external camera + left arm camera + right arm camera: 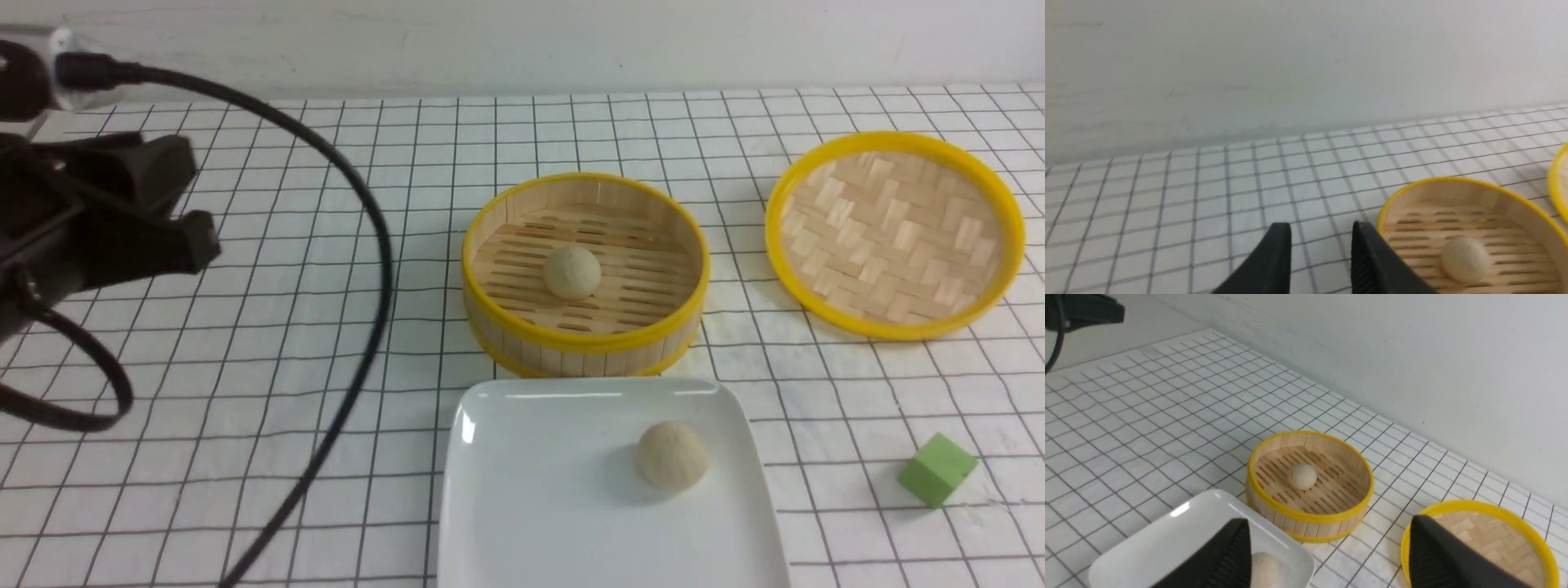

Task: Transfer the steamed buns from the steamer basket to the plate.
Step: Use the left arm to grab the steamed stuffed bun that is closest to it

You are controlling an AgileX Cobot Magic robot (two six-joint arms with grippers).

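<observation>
One steamed bun lies in the middle of the steamer basket, also seen in the left wrist view and the right wrist view. A second bun rests on the white plate just in front of the basket. My left gripper hangs above the cloth far left of the basket, open with only cloth between its fingers. My right gripper is out of the front view; it is wide open and empty, raised above the plate, with the plate's bun beside one finger.
A shallow yellow-rimmed woven lid lies right of the basket. A small green cube sits at the front right. A black cable arcs from the left arm over the left half of the checked cloth. A pale wall bounds the far edge.
</observation>
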